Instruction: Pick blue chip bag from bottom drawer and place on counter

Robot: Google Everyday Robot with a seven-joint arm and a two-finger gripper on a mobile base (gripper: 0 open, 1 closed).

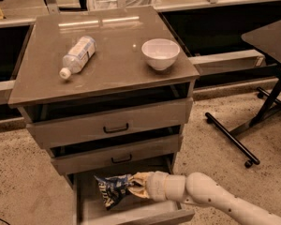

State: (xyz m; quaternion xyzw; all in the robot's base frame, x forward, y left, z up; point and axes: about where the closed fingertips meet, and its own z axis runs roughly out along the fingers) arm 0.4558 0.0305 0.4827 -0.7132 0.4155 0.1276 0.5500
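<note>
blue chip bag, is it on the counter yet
No, the blue chip bag is over the bottom drawer, held in the gripper, while the counter holds only the plastic bottle and white bowl.

The one camera looks from high in front of the cabinet, tilted steeply down and fairly near. The counter [112, 74] fills 12 o'clock, and the bottom drawer [136, 216] is cut off at 6 o'clock. The arm [215, 199] enters from 5 o'clock, its gripper [134, 187] at 6 o'clock, pinching the blue chip bag [110, 190].
</note>
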